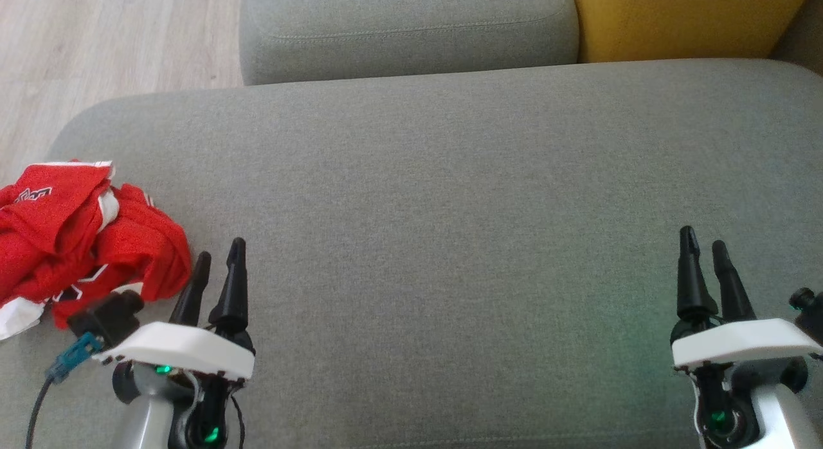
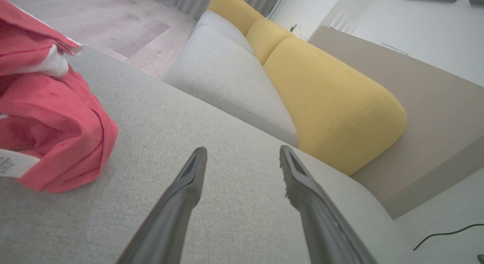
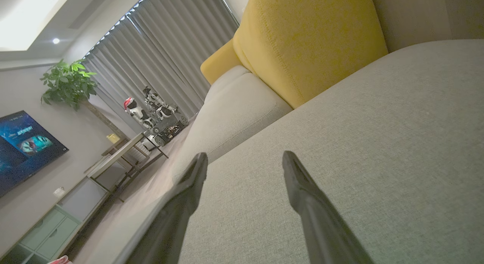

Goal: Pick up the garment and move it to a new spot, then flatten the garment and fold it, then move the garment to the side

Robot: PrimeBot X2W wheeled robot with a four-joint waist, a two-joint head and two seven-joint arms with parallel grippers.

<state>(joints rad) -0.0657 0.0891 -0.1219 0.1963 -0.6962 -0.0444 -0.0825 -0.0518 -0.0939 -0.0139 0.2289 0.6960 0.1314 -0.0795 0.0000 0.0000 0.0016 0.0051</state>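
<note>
Nearest: left gripper [image 1: 220, 249] and right gripper [image 1: 702, 238], fingers spread wide on both, holding nothing, poised above the grey seat cushion [image 1: 411, 198]. Just beside the left gripper, at the seat's left end: the garment [image 1: 83, 237]. Lies crumpled in a red heap, white trim and tag showing, not gripped. Farther back: second grey cushion [image 1: 405, 31], yellow cushion [image 1: 675, 18], wood floor [image 1: 96, 44]. Judged stage: the very start. Nothing completed; pickup, relocation, flattening, folding and setting aside all remain.
</note>
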